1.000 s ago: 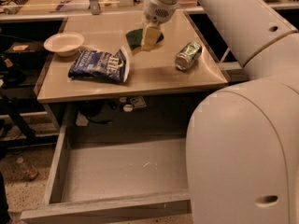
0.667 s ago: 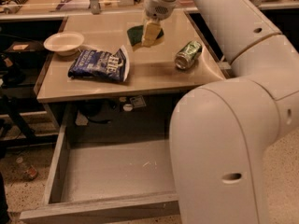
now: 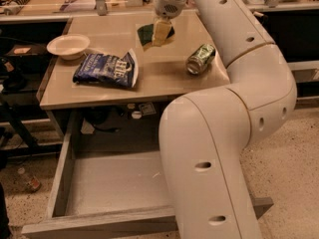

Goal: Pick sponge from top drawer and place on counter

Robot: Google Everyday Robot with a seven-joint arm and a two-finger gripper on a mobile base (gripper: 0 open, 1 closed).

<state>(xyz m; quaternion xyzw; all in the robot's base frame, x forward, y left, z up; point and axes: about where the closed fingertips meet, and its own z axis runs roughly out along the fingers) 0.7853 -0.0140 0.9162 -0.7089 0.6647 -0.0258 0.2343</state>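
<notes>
Begin at the gripper point(image 3: 162, 33), far back over the desk point(image 3: 164, 76), close to the 12 o'clock edge. Hangs down from the big white arm point(image 3: 234, 83). Shut on the sponge.

Right under the gripper and touching it: the sponge point(image 3: 146, 35). Dark green, poking out mostly toward 9 o'clock and a little toward 3 o'clock. Long way of the sponge: likely from 9 to 3, across the desk. Cannot tell if lying flat on the desk or held just above it.

Not inside the top drawer point(image 3: 109, 183). Drawer pulled open, way down at 6 o'clock from the gripper, well apart.

Going outward from the gripper:
- Crushed green can point(image 3: 200, 59) at 4 o'clock, near but not touching.
- Blue chip bag point(image 3: 105, 69) at 8 o'clock, apart as well.
- White bowl point(image 3: 68, 46) farther out at 9 o'clock, by the desk's left edge.

Bare desk all around the sponge, so probably a fine spot to leave it. Most likely next: keep hold of the sponge and carry it a little toward 3 o'clock. No need to slide toward 4 or 8 o'clock, where the can and bag lie. Only one arm here, so no picking between arms.
</notes>
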